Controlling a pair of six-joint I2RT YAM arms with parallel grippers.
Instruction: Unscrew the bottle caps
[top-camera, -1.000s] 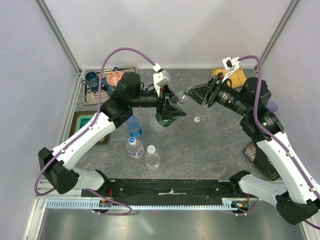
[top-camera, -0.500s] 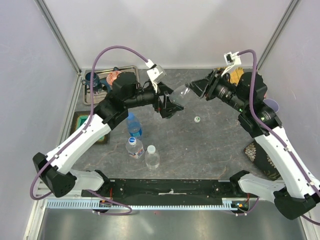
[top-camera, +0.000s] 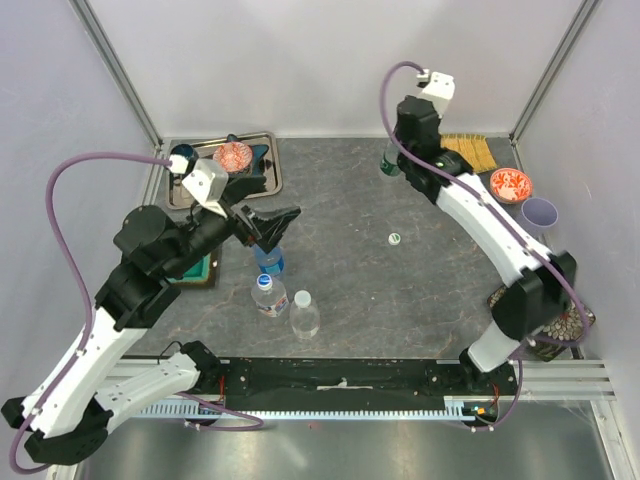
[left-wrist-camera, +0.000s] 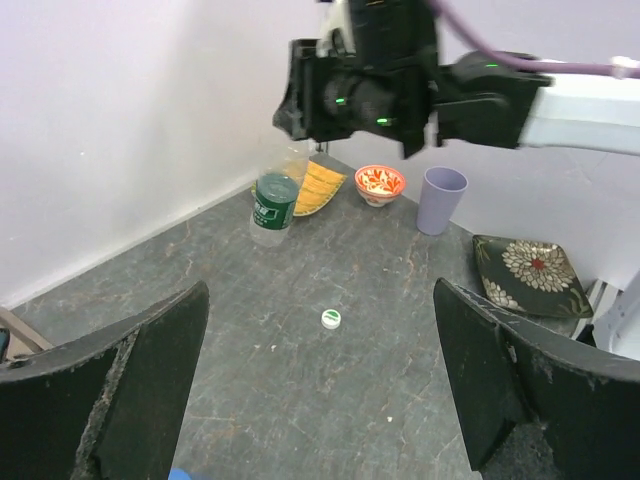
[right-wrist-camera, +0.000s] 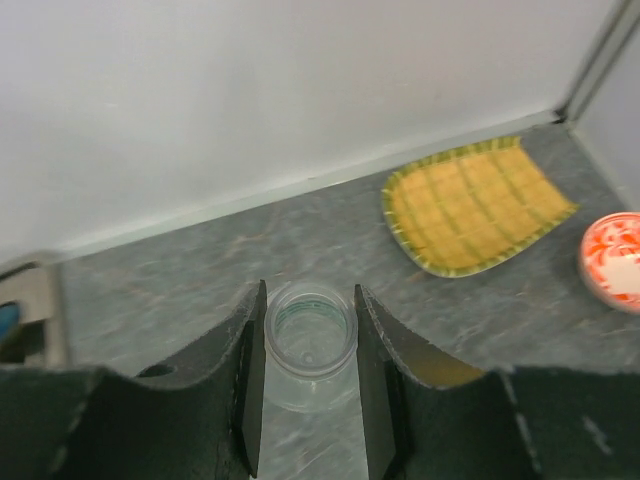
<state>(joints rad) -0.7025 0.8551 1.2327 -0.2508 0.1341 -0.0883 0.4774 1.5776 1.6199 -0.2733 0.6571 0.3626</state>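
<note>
The greenish bottle (left-wrist-camera: 272, 208) is in the air over the back of the table, capless, its open neck (right-wrist-camera: 310, 335) between the fingers of my right gripper (right-wrist-camera: 310, 365), which is shut on it from above. A white-green cap (top-camera: 396, 238) lies loose on the table, and it shows as the cap (left-wrist-camera: 331, 319) in the left wrist view too. My left gripper (top-camera: 278, 228) hangs wide open and holds nothing, just above the blue-tinted bottle (top-camera: 268, 255). The labelled clear bottle (top-camera: 268, 295) and the plain clear bottle (top-camera: 304, 315) stand capped near the front.
A metal tray (top-camera: 272, 165) at the back left holds a blue cup (top-camera: 182, 157) and a red bowl (top-camera: 232, 155). A yellow mat (top-camera: 470, 150), another red bowl (top-camera: 511, 183), a lilac cup (top-camera: 540, 211) and a dark patterned plate (left-wrist-camera: 530, 275) are on the right.
My left gripper let go of the greenish bottle, opened wide and drew back to the left. My right arm carried the bottle to the back of the table and still holds it in the air.
</note>
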